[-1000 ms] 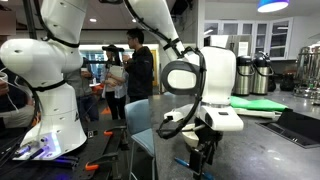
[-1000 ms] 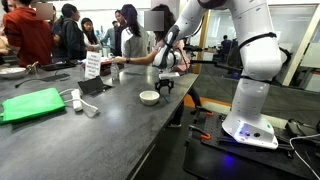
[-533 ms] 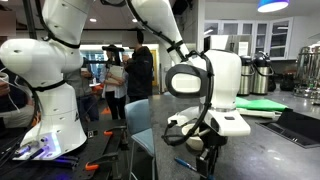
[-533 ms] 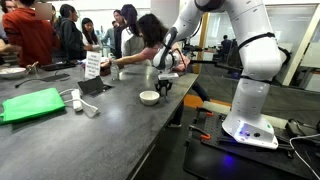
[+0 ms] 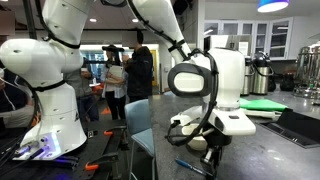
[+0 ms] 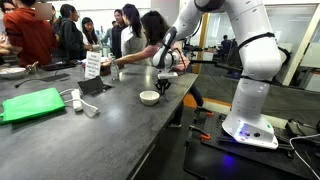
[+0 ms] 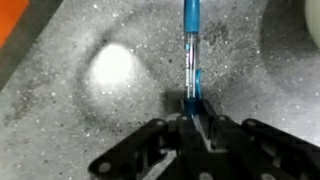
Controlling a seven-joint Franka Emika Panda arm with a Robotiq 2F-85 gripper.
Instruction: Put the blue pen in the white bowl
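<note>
In the wrist view the gripper (image 7: 195,118) is seen at the lower edge of the picture, and its two jaws are drawn narrowly together on one end of the blue pen (image 7: 190,45). The pen is pinched between them and reaches straight away from the gripper, over the grey speckled counter (image 7: 70,130). A bright patch of reflected light is seen on the counter beside the pen. Whether the pen is lifted or lies on the surface cannot be told from this view.

In an exterior view the gripper (image 5: 209,152) is held low over the counter, and the pen (image 5: 196,167) is seen as a thin blue line just under it, almost level.

In an exterior view the white bowl (image 6: 149,97) is placed on the counter near its edge, and the gripper (image 6: 163,88) is found just beside it, its tips lower than the rim. The pen is too small to be made out there. A flat green sheet (image 6: 32,104) is laid well apart from the bowl, further along the counter.
</note>
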